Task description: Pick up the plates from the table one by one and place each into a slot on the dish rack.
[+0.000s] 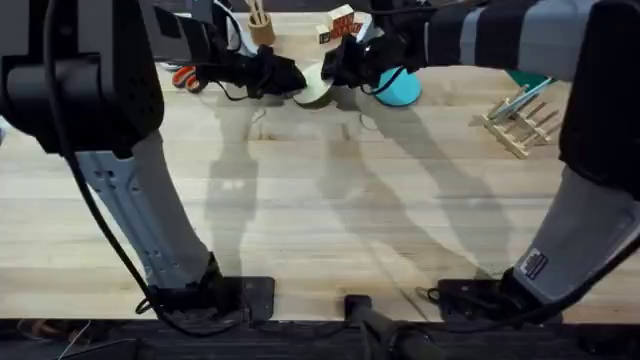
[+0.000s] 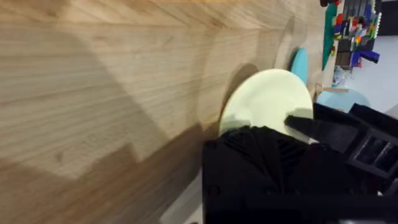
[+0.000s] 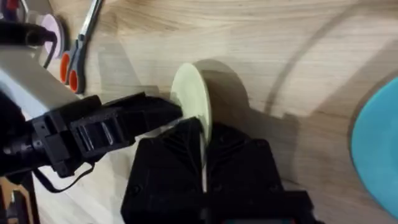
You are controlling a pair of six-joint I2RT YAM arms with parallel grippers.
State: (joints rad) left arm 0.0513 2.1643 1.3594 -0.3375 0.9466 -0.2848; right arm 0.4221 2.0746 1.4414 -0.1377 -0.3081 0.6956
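The cream plate (image 1: 315,88) stands on edge at the far side of the table (image 1: 330,210), between the two grippers, with its lower rim near or on the wood. The right gripper (image 1: 335,68) is clamped on the plate's rim; in the right wrist view the thin edge of the cream plate (image 3: 194,102) runs into the gap between the black fingers. The left gripper (image 1: 290,78) meets the plate from the opposite side; in the left wrist view its black finger (image 2: 317,127) lies against the plate's face, but whether it grips cannot be determined. The light blue plate (image 1: 402,88) lies on the table just beside the right gripper. The dish rack (image 1: 520,122) stands well apart at the right, with no plate in its pegs. Orange-handled scissors (image 3: 78,53) lie beyond the left gripper.
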